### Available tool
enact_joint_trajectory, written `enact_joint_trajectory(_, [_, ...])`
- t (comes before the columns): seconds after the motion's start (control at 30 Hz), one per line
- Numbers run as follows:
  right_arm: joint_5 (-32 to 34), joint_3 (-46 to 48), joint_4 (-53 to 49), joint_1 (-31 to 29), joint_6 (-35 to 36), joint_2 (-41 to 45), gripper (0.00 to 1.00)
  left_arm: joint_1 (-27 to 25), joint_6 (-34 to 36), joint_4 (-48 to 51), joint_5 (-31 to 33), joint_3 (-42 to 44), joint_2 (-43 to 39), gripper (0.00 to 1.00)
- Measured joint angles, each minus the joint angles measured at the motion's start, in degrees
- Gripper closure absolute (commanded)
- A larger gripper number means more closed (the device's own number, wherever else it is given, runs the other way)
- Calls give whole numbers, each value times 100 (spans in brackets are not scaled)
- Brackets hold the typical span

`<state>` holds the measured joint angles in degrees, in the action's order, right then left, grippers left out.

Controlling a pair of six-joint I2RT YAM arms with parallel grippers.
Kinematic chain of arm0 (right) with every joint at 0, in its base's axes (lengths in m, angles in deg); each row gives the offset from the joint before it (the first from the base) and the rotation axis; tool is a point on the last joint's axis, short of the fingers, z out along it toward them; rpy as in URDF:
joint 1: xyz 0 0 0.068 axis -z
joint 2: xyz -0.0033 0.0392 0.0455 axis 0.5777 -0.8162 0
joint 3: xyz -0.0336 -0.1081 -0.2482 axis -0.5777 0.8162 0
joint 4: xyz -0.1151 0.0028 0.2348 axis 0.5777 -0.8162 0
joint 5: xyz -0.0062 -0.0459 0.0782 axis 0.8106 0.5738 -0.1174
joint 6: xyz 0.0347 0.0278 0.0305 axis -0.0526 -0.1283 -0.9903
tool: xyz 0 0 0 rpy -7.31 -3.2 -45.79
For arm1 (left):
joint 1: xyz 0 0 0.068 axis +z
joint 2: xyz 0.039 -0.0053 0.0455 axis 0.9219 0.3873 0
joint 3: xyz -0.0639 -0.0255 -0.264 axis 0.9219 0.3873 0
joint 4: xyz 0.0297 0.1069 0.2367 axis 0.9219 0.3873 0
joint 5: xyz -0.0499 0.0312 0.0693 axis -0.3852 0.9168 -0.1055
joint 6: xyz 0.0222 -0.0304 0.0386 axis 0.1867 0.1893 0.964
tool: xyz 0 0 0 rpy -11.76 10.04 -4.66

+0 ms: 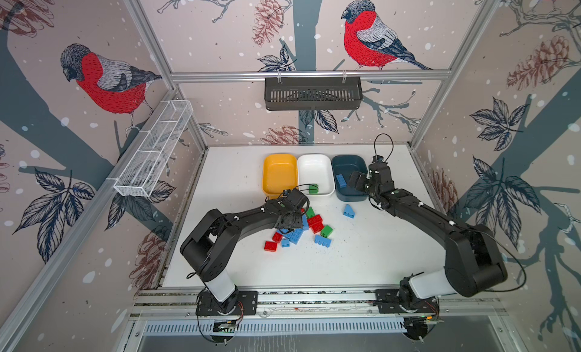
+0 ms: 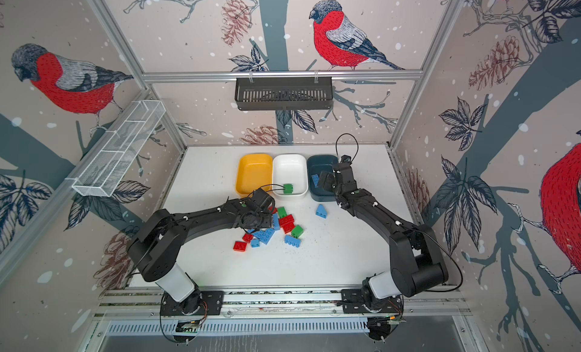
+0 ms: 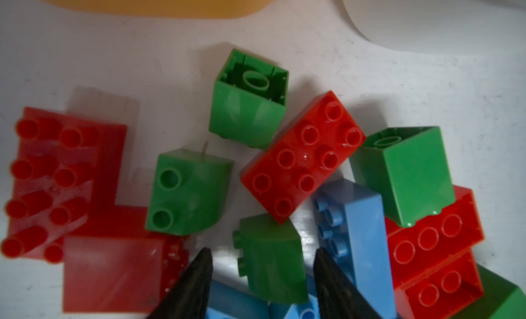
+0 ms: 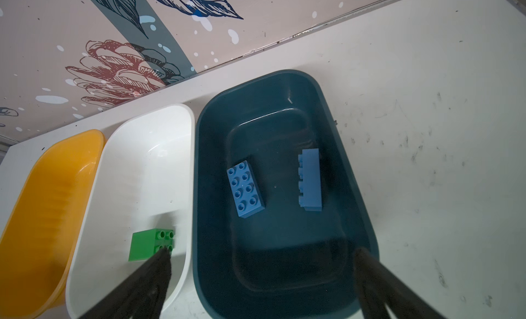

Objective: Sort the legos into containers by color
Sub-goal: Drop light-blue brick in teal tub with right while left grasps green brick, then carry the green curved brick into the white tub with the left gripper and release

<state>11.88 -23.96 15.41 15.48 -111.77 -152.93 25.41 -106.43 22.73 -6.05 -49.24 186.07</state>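
Black fingers (image 3: 199, 277) of the left end effector (image 3: 262, 250) fill the near edge of the left wrist view. They are partly spread and straddle a curved green brick (image 3: 273, 263), with a gap showing between at least one finger and the brick. Around it lies the pile (image 1: 301, 231) of red, green and blue legos, mid-counter (image 1: 377, 256), just in front of the tubs. One blue wedge (image 1: 349, 210) sits apart, to the right of the pile in both top views. At the back, side by side, stand the yellow tub (image 1: 266, 174), white tub (image 1: 314, 162) and teal tub (image 1: 349, 161). A green cube (image 4: 149, 245) rests in the white tub, and two blue bricks (image 4: 246, 189) lie in the teal tub. The right end effector (image 4: 263, 253) hovers over the teal tub's near end, fingers spread wide, gripping nothing.
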Motion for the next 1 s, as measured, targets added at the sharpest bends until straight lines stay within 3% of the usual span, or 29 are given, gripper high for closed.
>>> enact_joint_trajectory(0.33, [42,164,-96,0,-26,199,1,0,9,-33,-79,-66,315,50])
enact_joint_trajectory(0.57, [46,179,-103,-4,-105,302,1,0,59,-214,-20,-144,463,65])
enact_joint_trajectory(0.83, [107,286,-109,-9,-105,455,0,-72,105,-146,-149,-243,420,68])
enact_joint_trajectory(1.0, [90,361,-85,-31,-105,608,0,-120,164,-162,-50,-195,-35,68])
